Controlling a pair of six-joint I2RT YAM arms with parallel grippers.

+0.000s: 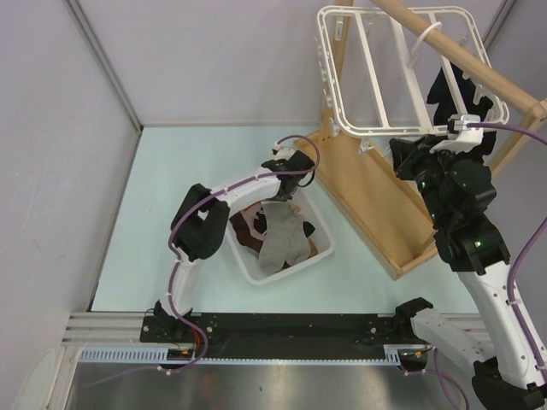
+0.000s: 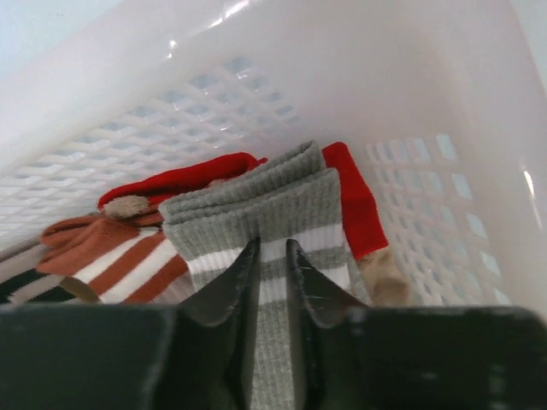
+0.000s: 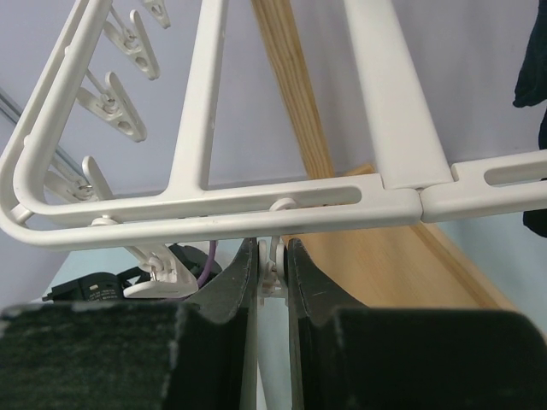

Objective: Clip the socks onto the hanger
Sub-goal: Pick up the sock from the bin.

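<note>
The left gripper (image 2: 272,245) is sitting low in the white basket (image 2: 342,77). Its fingers (image 2: 232,290) are standing narrow just over the grey sock (image 2: 273,196), which is lying on top of a red sock (image 2: 359,209). The right gripper (image 3: 272,245) is squeezing a small white clip (image 3: 275,266) that is dangling under the hanger (image 3: 256,205), with its fingers nearly together on it.

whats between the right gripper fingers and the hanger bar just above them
A small white clip hanging from the hanger's lower bar fills that gap, and the right gripper is shut on it. The right wrist view shows this.
</note>
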